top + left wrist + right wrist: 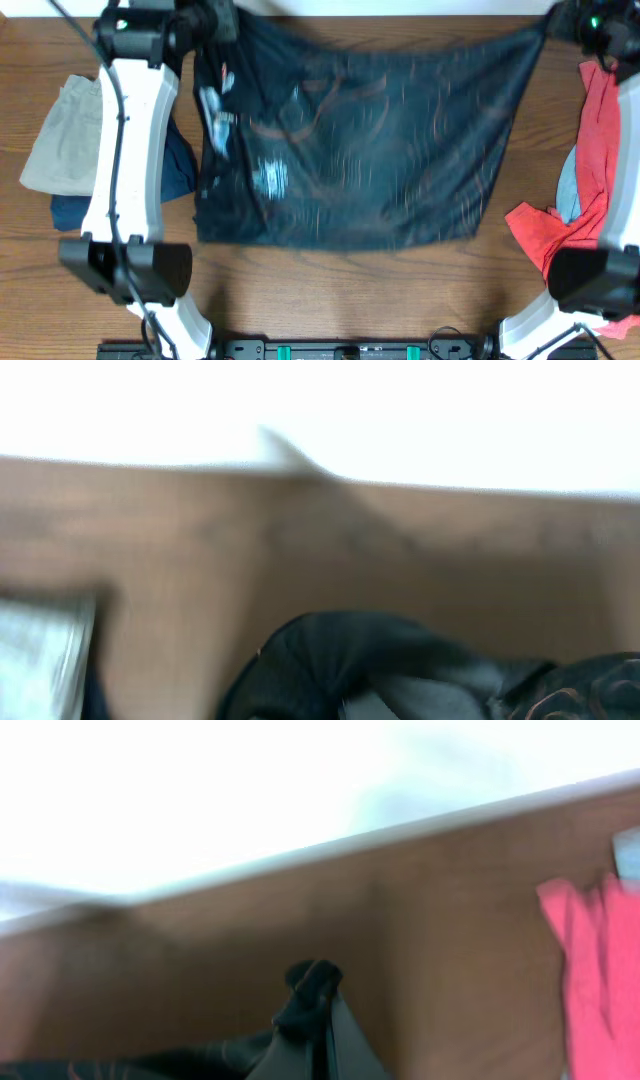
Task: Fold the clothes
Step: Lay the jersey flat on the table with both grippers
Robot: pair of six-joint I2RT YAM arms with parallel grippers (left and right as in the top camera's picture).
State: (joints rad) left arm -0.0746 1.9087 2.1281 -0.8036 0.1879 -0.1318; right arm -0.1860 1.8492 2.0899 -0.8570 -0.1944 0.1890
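Overhead view of a brown wood-grain tabletop (330,290), white beyond its far edge. Spread across the middle, a black jersey (350,140) with thin orange contour lines and white logos toward its left side, near hem lying on the wood, far corners drawn outward. Off to the left, a folded grey-beige cloth on top of a navy garment (178,165), the latter partly under the white left arm (130,130). Off to the right, a crumpled red T-shirt (600,120) alongside the right arm (592,280). Both arms stretched from the near edge to the far edge, well apart. Left claw (210,22) closed on the jersey's far left corner; right claw (562,20) pinched on the far right corner, cloth sagging in a shallow curve between them. Left wrist view, blurred: bunched black jersey (400,660) with grey lining at the bottom, bare wood and an overexposed white backdrop beyond. Right wrist view, also blurred: a nub of the black jersey (310,992) gathered at bottom centre, red T-shirt (585,970) at the right edge, fingers too smeared to make out.
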